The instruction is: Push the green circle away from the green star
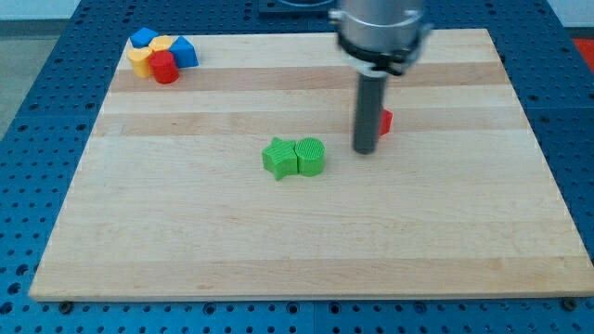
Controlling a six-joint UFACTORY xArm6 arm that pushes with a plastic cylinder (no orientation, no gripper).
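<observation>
The green circle (312, 157) sits near the middle of the wooden board (232, 232), touching the green star (278, 158) on its left. My tip (365, 149) rests on the board a short way to the right of the green circle, apart from it. A red block (385, 121) lies just behind the rod, partly hidden by it; its shape cannot be made out.
A cluster of blocks lies at the board's top left corner: a blue block (143, 38), a yellow block (147, 56), a red cylinder (164, 67) and another blue block (183, 53). A blue pegboard (28, 139) surrounds the board.
</observation>
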